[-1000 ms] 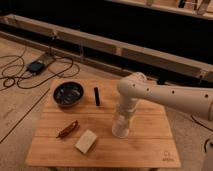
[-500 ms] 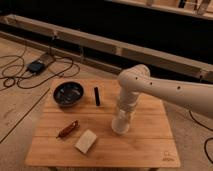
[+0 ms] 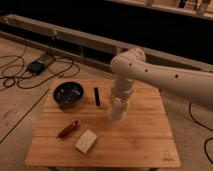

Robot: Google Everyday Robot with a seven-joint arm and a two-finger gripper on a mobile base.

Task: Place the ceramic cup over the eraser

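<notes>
The off-white ceramic cup (image 3: 117,112) is in the middle of the wooden table (image 3: 140,145), held from above by my gripper (image 3: 119,102), which is shut on it. The white arm comes in from the right. The eraser (image 3: 96,96), a slim black bar, lies on the table just left of the cup, a short gap away, and right of the dark bowl (image 3: 68,94).
A reddish-brown stick (image 3: 68,129) and a beige block (image 3: 86,141) lie at the table's front left. Cables and a small black box (image 3: 36,66) lie on the floor at the left. A dark wall with ledges runs behind.
My gripper and the cup have moved back and slightly left across the table, closer to the eraser. The other things have not moved.
</notes>
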